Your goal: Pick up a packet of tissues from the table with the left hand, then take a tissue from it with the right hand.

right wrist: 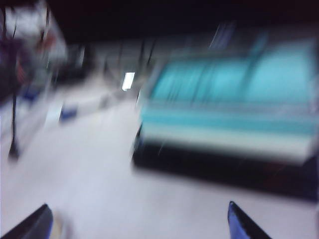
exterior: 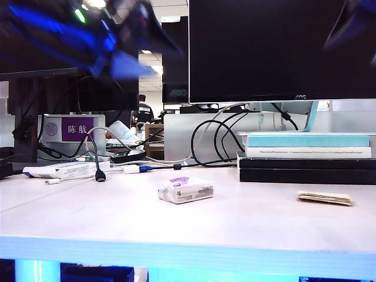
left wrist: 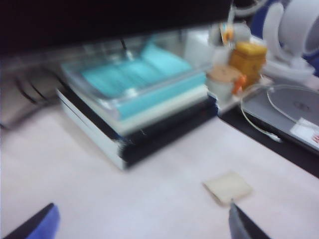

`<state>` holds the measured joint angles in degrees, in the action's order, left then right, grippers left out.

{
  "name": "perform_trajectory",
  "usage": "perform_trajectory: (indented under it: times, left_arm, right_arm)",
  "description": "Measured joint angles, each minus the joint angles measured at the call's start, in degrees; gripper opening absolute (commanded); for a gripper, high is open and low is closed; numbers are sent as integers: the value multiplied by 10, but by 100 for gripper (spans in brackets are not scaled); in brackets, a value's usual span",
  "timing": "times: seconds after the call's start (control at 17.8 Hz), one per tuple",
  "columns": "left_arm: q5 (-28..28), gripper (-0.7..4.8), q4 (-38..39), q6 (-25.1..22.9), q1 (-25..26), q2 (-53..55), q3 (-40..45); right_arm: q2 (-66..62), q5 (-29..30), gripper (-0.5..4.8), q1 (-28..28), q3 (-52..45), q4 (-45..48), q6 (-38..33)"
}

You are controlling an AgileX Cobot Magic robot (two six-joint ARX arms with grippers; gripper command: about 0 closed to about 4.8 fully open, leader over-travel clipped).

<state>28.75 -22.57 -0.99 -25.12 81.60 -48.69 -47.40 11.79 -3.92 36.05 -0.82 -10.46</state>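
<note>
The table (exterior: 88, 217) stretches pale and wide, with a stack of books (exterior: 305, 157) toward the back right. The packet of tissues (exterior: 185, 190) lies flat near the middle of the table, well apart from the books, and a single folded tissue (exterior: 325, 198) rests just in front of the books at the right. The left hand (exterior: 76, 32) is a dark, blue-lit blur high at the upper left, far above the packet; the right hand (exterior: 352, 23) shows only as a dark blur at the top right corner. With packet and tissue both lying free, the task looks finished or reset; any fresh pick would want the left hand brought down squarely over the packet's short sides before closing. The left gripper (left wrist: 144, 226) stands wide apart with nothing between its tips, the tissue lying just beyond one fingertip. The right gripper (right wrist: 139, 224) is likewise spread wide and empty, over bare table before the books.
</note>
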Motion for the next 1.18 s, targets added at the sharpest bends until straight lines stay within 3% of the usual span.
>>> perform_trajectory:
  times: [0.17,0.34,0.39,0.51,0.62,0.79,0.9,1.07,1.18]
  left_arm:
    - [-70,479,0,-24,45,-115,93]
    - [-107,479,5,-9,124,-239,183]
    - [-110,448,3,-2,150,-283,203]
    - [-125,425,2,6,179,-375,245]
    - [-176,424,20,14,178,-425,279]
    - [-238,204,41,28,178,-508,359]
    - [-244,172,41,30,178,-599,410]
    - [-261,75,84,30,178,-724,443]
    - [-266,48,175,14,178,-817,449]
  right_arm:
    - [124,-70,479,0,-12,-9,19]
    - [214,-95,479,1,-52,-15,31]
    - [236,-103,479,1,-72,-12,32]
    - [290,-104,296,1,-132,-14,33]
    - [359,-96,223,-3,-207,12,14]
    - [458,-93,116,-4,-286,76,-54]
    - [473,-103,-7,-3,-316,74,-71]
    - [470,-103,-7,-3,-342,70,-80]
    - [470,-103,-6,-3,-346,42,-79]
